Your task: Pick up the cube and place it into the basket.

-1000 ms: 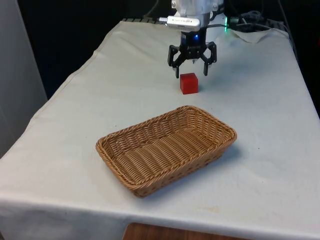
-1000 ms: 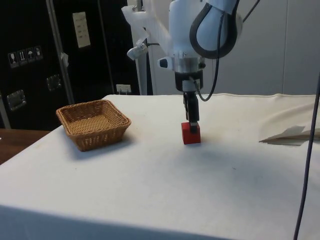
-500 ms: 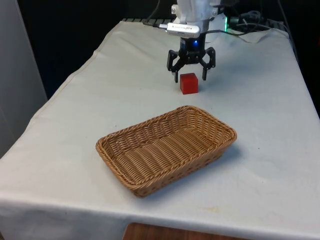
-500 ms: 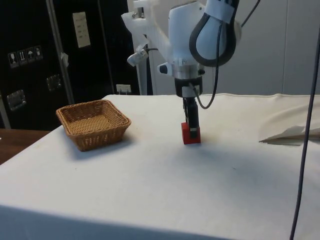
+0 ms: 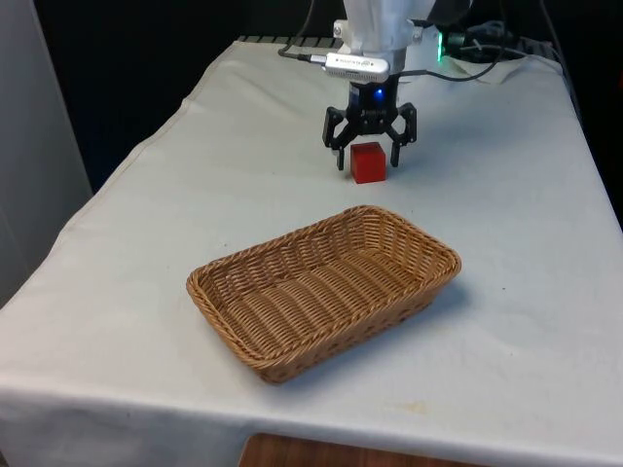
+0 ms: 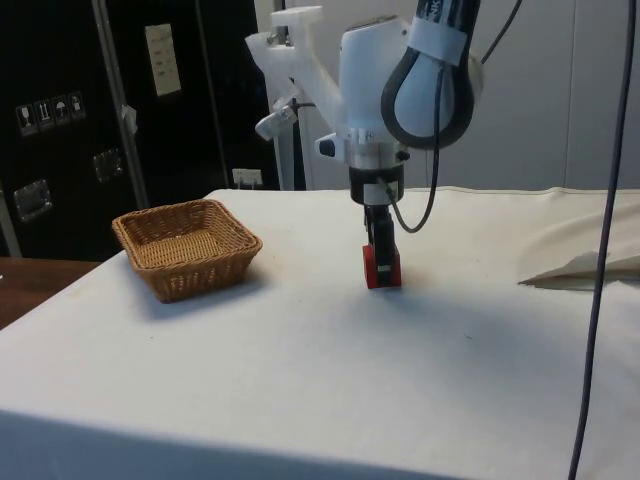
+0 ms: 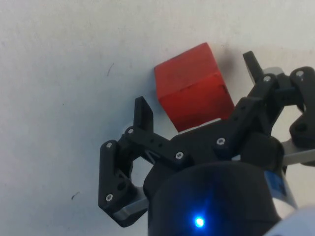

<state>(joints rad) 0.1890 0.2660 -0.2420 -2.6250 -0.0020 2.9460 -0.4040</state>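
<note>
Straddling the red cube (image 5: 368, 161) on the bench (image 5: 156, 233), your tool (image 5: 369, 161) is spread with a finger either side (neither touching yet, by the wrist view). You're at the grasp step: pinch, lift, then carry toward the basket (image 5: 324, 289), well apart.

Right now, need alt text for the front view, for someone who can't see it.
A black end effector hangs open over a small red cube on a white tablecloth, one finger on each side of the cube. An empty rectangular wicker basket sits nearer the camera, apart from the cube.
</note>
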